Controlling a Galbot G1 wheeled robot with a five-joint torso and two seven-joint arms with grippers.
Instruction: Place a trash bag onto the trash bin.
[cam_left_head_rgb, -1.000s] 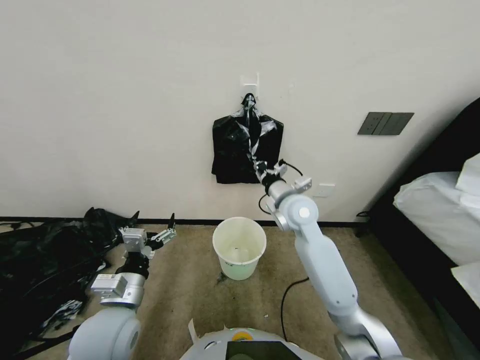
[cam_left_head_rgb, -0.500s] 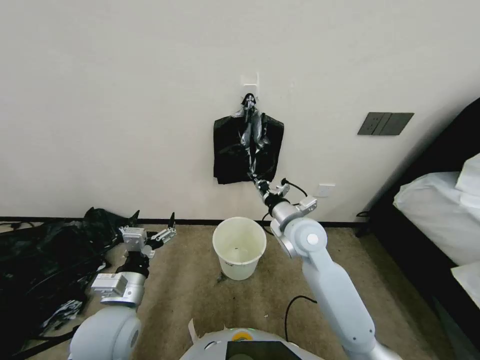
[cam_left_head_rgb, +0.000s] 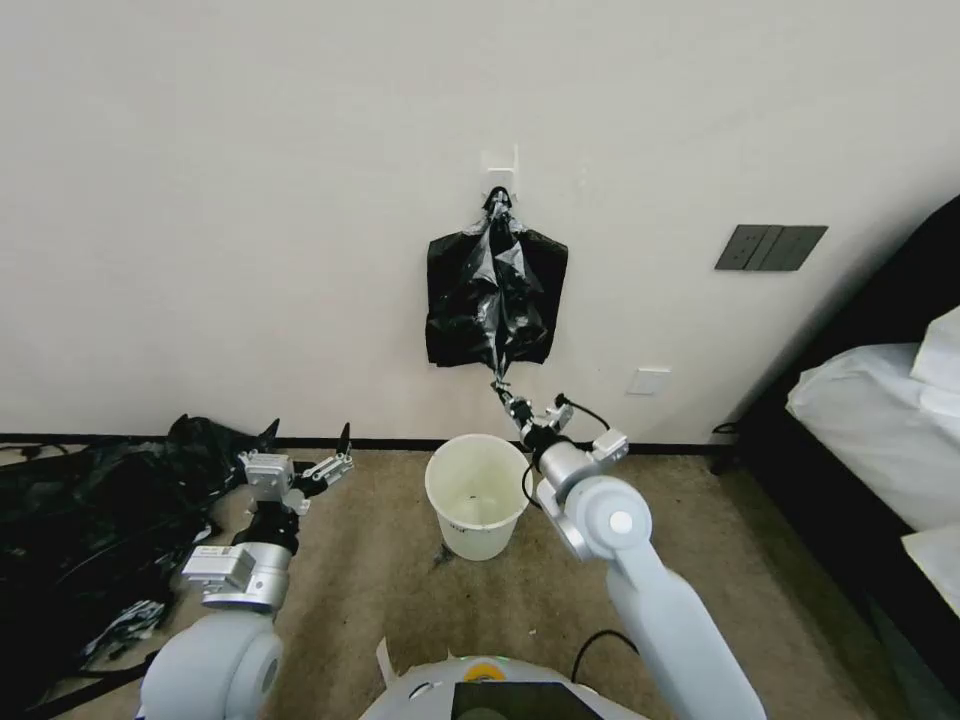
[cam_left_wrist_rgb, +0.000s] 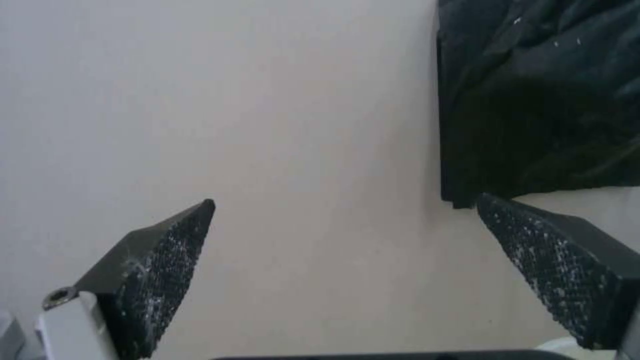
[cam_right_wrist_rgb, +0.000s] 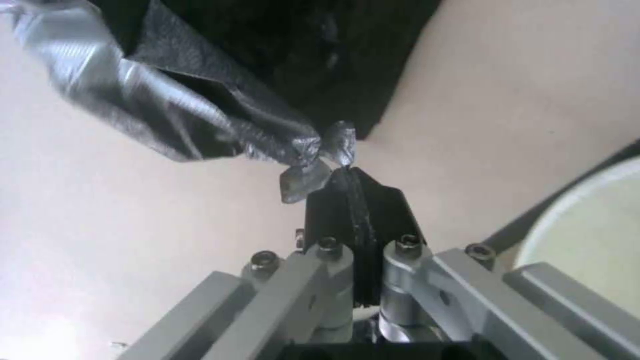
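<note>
So far, only a corner of the trash bag (cam_left_head_rgb: 494, 298), hung on the wall hook (cam_left_head_rgb: 499, 196), is pinched by the clenched right gripper (cam_left_head_rgb: 503, 388). The trash bin (cam_left_head_rgb: 478, 493) below remains unlined. The left gripper (cam_left_head_rgb: 335, 462) is held agape, idle. Which layer is caught cannot be made out.

right end effector (cam_right_wrist_rgb: 348, 175) pinching trash bag (cam_right_wrist_rgb: 200, 115), trash bin (cam_right_wrist_rgb: 593, 225) beside
</note>
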